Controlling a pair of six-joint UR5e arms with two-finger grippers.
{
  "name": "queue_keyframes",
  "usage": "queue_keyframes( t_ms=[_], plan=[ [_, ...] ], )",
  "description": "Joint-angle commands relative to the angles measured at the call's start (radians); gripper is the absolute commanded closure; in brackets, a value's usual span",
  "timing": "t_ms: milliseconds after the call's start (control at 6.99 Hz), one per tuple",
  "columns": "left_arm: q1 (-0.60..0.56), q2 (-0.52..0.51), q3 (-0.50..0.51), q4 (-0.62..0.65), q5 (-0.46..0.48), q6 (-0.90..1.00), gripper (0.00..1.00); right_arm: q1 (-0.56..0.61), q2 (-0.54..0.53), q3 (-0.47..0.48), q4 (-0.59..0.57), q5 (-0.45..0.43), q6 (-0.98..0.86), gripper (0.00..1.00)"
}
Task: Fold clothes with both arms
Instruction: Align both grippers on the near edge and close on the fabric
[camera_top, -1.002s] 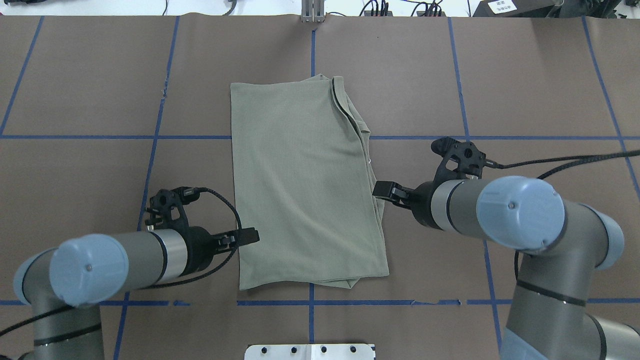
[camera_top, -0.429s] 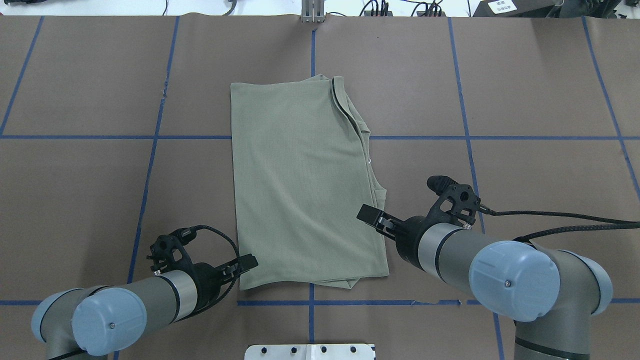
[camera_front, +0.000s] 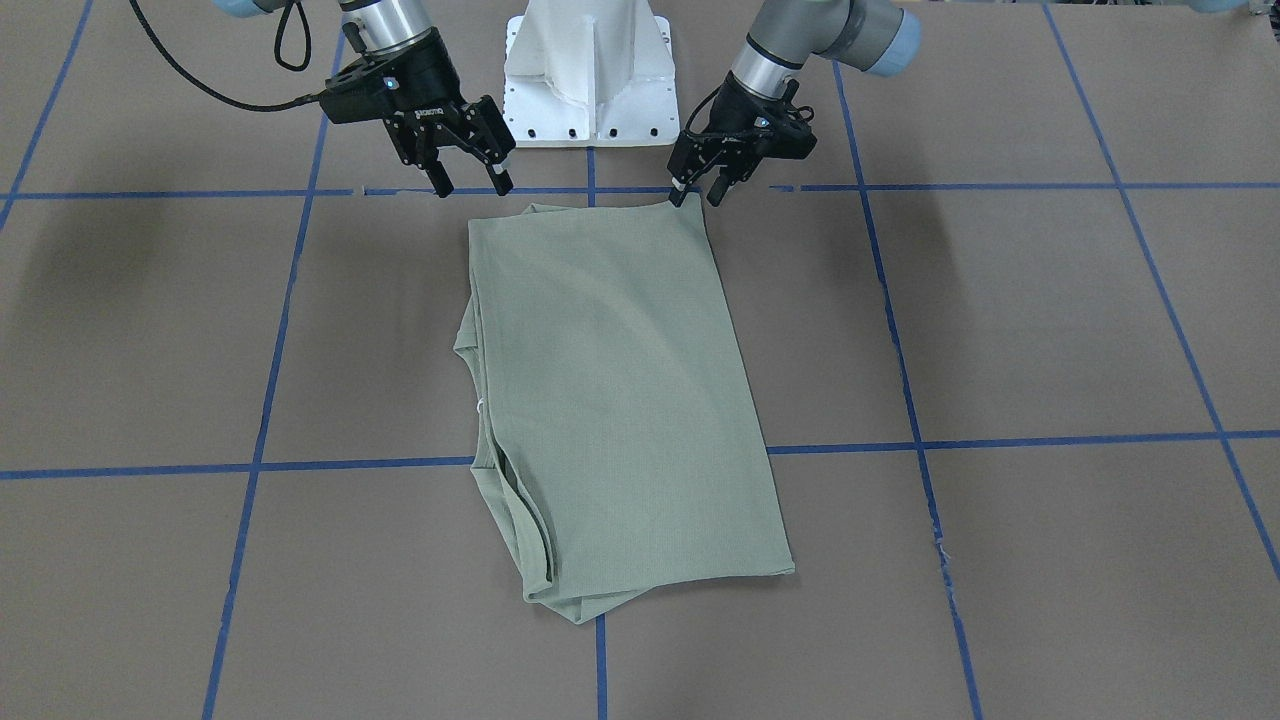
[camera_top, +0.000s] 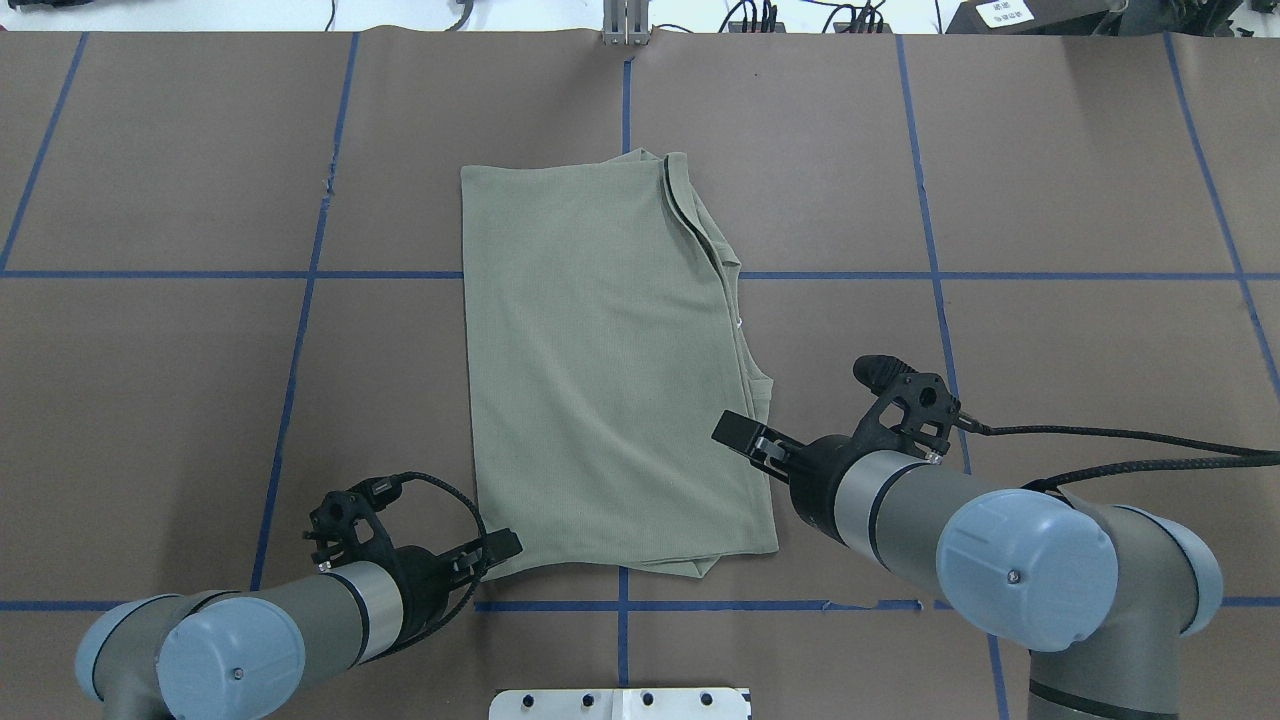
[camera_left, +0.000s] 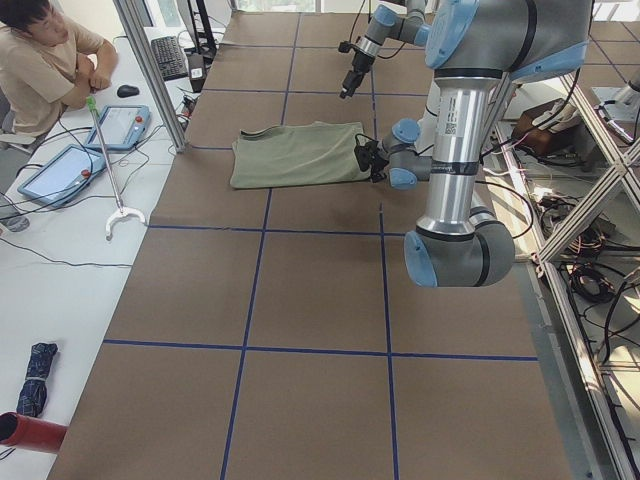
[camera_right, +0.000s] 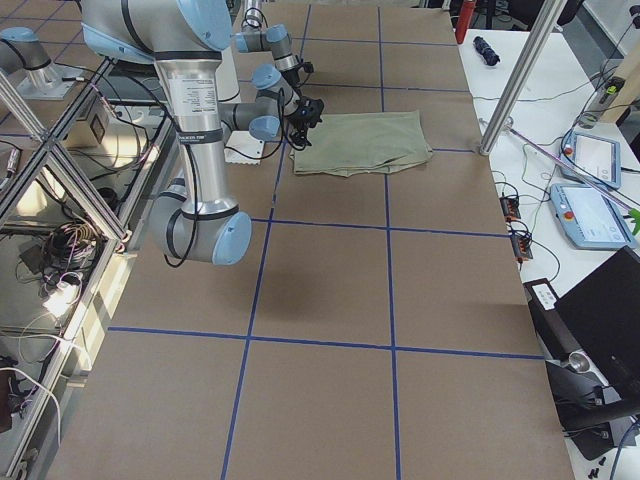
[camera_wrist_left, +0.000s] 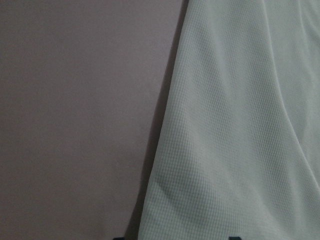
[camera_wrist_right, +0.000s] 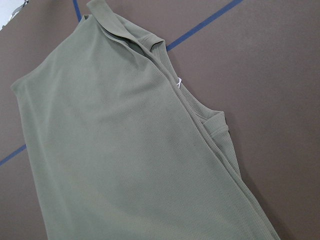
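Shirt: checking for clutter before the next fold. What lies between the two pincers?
In the overhead view, only the shirt, its near end, fills the gap between the left pincer and the right pincer; nothing else lies there.

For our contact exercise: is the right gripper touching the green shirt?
Apart. The exterior left view shows the right gripper hanging well above the shirt, with a clear gap between them.

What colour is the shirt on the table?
The shirt is plain sage green, no pattern visible; it shows best in the overhead view.
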Motion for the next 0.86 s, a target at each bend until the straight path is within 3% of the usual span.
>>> queue_keyframes(
  t_ms=[0, 286, 429, 716],
  plan=[
    [0.014, -0.005, 0.014, 0.000, 0.000, -0.001, 0.25, -0.003, 0.001, 0.000, 0.000, -0.002, 0.000, 0.00],
    [0.020, -0.007, 0.017, 0.000, 0.000, -0.001, 0.27, -0.008, 0.002, -0.002, 0.000, -0.009, 0.000, 0.00],
    [0.020, -0.008, 0.019, 0.000, 0.000, -0.002, 0.35, -0.009, 0.002, -0.002, 0.000, -0.009, 0.000, 0.00],
    [0.020, -0.014, 0.017, 0.000, 0.000, -0.007, 0.37, -0.011, 0.001, -0.002, 0.000, -0.009, 0.000, 0.00]
  ],
)
